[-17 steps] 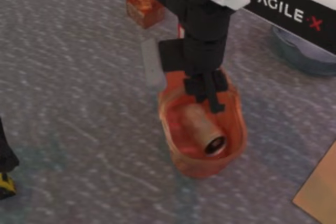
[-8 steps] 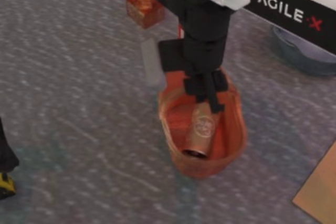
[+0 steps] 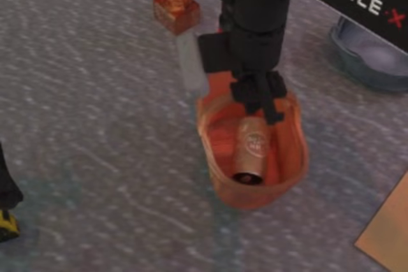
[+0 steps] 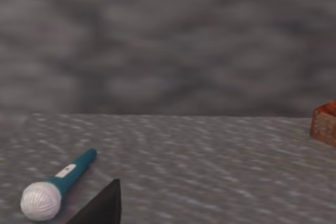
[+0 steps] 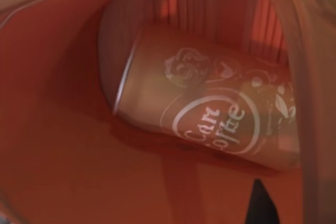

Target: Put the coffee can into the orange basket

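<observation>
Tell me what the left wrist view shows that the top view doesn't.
Only the left wrist view shows a teal-handled microphone lying on the table. Only the top view shows the coffee can lying on its side in the orange basket, the right tool above the basket's far end, and a blue-grey bowl. Both show the grey table and the orange-brown block.

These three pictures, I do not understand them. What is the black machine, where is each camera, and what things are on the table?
It is a two-armed robot at a table. The top picture looks down from above. The right gripper hangs over the orange basket; the coffee can lies on its side inside, seemingly not held. The right wrist camera looks into the basket at the can. The left arm is parked at the left edge; its wrist camera shows a microphone. An orange-brown block and a blue-grey bowl also stand on the table.
</observation>
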